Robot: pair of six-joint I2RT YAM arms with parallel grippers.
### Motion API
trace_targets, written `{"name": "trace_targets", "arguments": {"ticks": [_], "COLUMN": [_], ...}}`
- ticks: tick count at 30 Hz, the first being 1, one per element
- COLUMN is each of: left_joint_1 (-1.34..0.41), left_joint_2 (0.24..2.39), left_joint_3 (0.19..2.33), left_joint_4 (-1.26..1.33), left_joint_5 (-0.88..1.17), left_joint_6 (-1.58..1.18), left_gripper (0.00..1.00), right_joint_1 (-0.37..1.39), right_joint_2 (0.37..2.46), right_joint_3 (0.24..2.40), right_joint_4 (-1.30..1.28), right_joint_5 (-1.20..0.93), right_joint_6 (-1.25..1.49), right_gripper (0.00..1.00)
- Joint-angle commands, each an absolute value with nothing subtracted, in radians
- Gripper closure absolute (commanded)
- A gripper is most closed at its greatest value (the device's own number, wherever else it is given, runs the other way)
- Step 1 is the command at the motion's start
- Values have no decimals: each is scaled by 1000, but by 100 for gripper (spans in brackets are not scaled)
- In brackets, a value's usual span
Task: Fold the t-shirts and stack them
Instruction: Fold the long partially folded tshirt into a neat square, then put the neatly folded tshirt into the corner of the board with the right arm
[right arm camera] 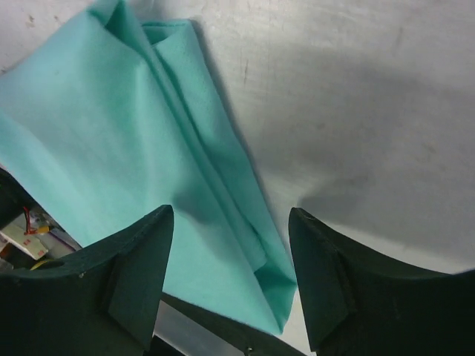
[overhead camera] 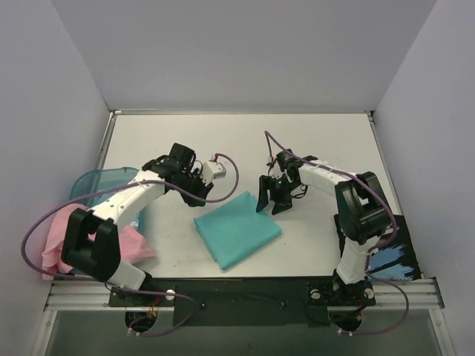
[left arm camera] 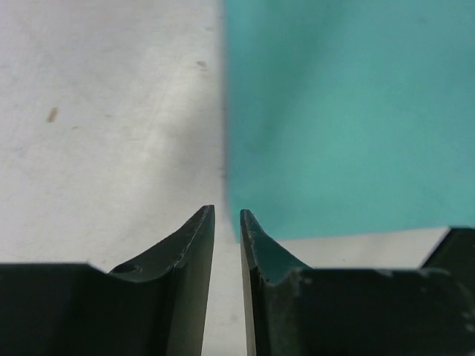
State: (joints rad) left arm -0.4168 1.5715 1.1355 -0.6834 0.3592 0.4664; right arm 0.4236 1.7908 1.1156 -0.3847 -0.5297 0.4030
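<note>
From above, we see the teal t-shirt (overhead camera: 237,228) lying as a folded, slanted rectangle in the middle of the table (overhead camera: 326,144), nearer the near edge than the far one; we judge its fold done or almost done. The right gripper (overhead camera: 272,199) hangs with fingers spread over the shirt's far-right corner, placed, we think, to tidy or pinch that corner. The left gripper (overhead camera: 199,178) sits just beyond the shirt's far-left edge, off the cloth. The pink t-shirt (overhead camera: 133,241) lies crumpled at the left edge near the near-left corner, next to the blue tub (overhead camera: 100,182); we cannot tell whether part of it lies inside. The left arm crosses over it, so that arm's own links stand in the way of the next garment. In the left wrist view, the left gripper (left arm camera: 226,215) has its fingers drawn almost together, with only a slit between them and nothing in it, above bare table just beside the teal t-shirt's (left arm camera: 349,111) straight edge. In the right wrist view, the right gripper (right arm camera: 231,274) is wide apart and empty over the teal t-shirt (right arm camera: 96,148). Layered folds run toward a loose corner between the fingers, the untidy spot we judge it is there to handle.
</note>
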Motion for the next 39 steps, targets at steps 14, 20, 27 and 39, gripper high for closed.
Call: {"name": "trace_targets", "arguments": {"ticks": [14,20,27,39], "left_joint_1": [-600,-627,-586,-434], "left_joint_2": [1512,1600,1557,1502], "left_joint_3": [801,836,873,1127], "left_joint_4": [-573,-511,-567,-676], "left_joint_5": [311,296,279,222], "left_joint_6": [588,574,589,541], "left_gripper": [69,69,69,55], "right_joint_1": [417,411,368,328], "right_joint_2": [1983,2003,1925,1625], "right_joint_3": [1034,1026,1002,1005], "right_joint_4": [-293,-236,-276,-747], "right_joint_5": [-841,-888,-853,-296], "right_joint_6": [308,359,351,78], "right_gripper": [53,81,100,100]}}
